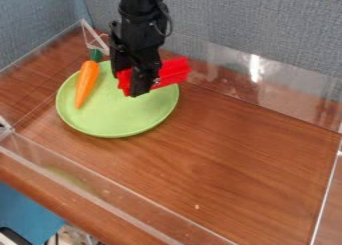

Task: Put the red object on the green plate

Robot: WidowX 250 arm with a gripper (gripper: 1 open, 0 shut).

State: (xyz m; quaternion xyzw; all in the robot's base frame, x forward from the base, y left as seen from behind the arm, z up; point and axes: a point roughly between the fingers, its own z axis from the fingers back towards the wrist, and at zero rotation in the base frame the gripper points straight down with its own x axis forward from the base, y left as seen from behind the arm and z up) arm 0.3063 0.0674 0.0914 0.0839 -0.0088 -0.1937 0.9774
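Note:
The red object (163,74), a flat bright red block, hangs tilted just above the right part of the green plate (114,115). My gripper (135,77) points down and is shut on the red object near its left end. The black arm rises from it toward the top of the view. The plate lies on the brown wooden table at the left. An orange carrot (87,81) with a green top rests on the plate's left rim.
Clear plastic walls (287,79) ring the wooden table (227,159). A white wire stand (96,36) is at the back left corner, behind the plate. A blue-grey wall closes the back.

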